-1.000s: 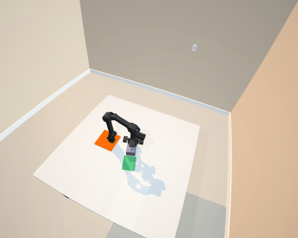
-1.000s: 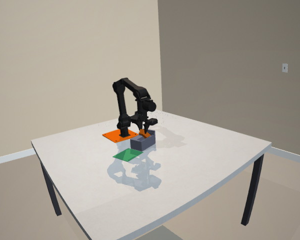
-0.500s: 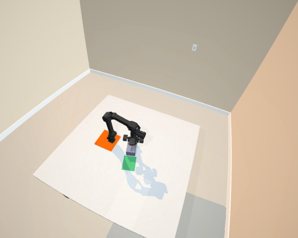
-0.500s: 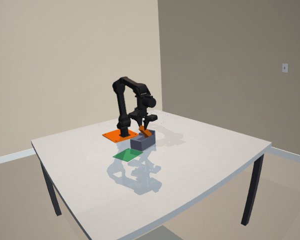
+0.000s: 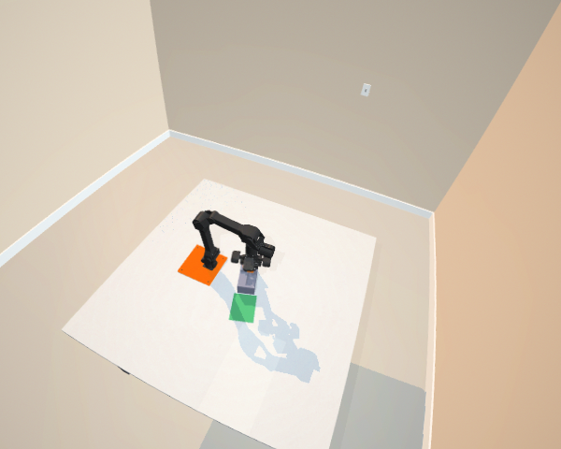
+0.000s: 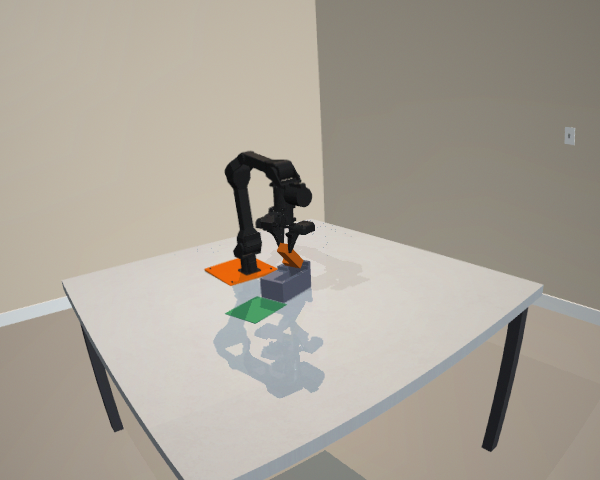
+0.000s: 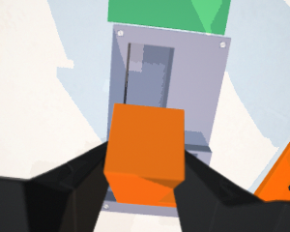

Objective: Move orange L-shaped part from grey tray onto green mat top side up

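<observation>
while tilted above the tray (image 7: 203, 92), the orange part (image 7: 146, 145) sits pinched in the claw (image 7: 144, 166).

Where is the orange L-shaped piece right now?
In the exterior view the orange L-shaped part hangs tilted in the black gripper, above the grey tray, with the green mat just in front.

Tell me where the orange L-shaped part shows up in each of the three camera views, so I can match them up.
Top: orange L-shaped part is a small speck under the gripper, at the grey tray's far end.
Exterior: tilted, raised above the tray, pinched at its upper end.
Wrist: large, centre frame, between the black fingers.
Shared landmark: the green mat beside the tray.
</observation>
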Action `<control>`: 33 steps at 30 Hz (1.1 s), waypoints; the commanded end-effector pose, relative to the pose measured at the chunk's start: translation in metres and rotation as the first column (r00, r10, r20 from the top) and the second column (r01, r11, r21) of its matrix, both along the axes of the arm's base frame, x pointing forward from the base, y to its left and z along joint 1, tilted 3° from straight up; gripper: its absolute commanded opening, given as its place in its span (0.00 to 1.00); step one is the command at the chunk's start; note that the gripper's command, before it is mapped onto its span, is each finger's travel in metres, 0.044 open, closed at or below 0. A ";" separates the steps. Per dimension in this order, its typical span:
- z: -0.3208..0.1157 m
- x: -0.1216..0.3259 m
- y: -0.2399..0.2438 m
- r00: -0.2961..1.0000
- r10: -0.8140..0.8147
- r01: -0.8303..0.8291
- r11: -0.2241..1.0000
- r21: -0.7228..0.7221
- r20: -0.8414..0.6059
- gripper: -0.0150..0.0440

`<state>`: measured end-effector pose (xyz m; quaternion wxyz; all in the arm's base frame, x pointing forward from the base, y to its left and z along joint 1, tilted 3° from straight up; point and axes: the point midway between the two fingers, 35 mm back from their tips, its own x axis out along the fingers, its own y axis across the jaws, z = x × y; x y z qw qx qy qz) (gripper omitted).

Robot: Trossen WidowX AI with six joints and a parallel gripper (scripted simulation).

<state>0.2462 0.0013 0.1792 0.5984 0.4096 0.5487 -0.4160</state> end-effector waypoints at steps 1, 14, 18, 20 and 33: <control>0.006 0.000 0.001 1.000 -0.006 0.006 1.000 0.003 0.000 0.25; 0.015 -0.001 0.000 1.000 -0.006 0.006 1.000 0.003 0.000 0.25; 0.015 0.001 -0.008 1.000 -0.006 0.006 1.000 0.003 0.000 0.25; 0.015 0.003 -0.015 1.000 -0.006 0.006 1.000 0.002 0.000 0.25; 0.017 0.015 -0.068 1.000 -0.006 0.006 1.000 -0.004 0.001 0.25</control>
